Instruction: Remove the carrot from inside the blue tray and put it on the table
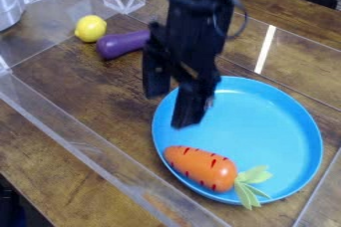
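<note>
**Approach step: tool over the plate, carrot not yet gripped**

We read the tool [177, 97] as fingers apart, holding nothing, pointing down over the left part of the blue plate [286, 112]. The carrot [201, 167] lies inside the plate near its front rim, leafy top to the right, just below the tool in view. Next we'd need to line up over the carrot's body, drop, close, lift, then set it on bare bench [80, 102]. Eggplant [123, 44] and lemon [90, 28] sit well clear.
</note>
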You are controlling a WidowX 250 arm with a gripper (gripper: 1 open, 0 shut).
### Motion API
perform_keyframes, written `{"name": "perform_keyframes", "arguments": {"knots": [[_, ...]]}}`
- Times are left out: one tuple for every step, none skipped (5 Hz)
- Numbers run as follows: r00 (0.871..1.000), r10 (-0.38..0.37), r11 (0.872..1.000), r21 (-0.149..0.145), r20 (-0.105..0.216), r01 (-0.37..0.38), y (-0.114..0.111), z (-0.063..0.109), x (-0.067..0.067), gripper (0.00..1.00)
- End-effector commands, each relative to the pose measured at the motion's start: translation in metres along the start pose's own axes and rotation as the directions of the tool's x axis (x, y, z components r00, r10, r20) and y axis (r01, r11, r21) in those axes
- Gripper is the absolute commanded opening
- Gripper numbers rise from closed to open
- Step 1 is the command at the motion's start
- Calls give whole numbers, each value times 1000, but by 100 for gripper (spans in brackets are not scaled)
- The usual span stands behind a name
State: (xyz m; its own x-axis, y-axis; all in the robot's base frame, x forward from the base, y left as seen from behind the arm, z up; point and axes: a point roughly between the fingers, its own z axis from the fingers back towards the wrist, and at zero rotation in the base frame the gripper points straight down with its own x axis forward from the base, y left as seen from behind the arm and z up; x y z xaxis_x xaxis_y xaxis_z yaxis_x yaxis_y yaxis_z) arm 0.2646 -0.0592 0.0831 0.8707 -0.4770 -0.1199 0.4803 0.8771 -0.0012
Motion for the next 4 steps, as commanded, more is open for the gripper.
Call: {"name": "perform_keyframes", "arguments": {"knots": [[989,-127,991,57,76,123,-10,6,6,100],[973,-218,974,74,79,213,-13,0,13,100],[967,-241,969,78,86,234,-14,-6,20,100],[960,-263,963,81,97,256,-15,-18,25,100]]}}
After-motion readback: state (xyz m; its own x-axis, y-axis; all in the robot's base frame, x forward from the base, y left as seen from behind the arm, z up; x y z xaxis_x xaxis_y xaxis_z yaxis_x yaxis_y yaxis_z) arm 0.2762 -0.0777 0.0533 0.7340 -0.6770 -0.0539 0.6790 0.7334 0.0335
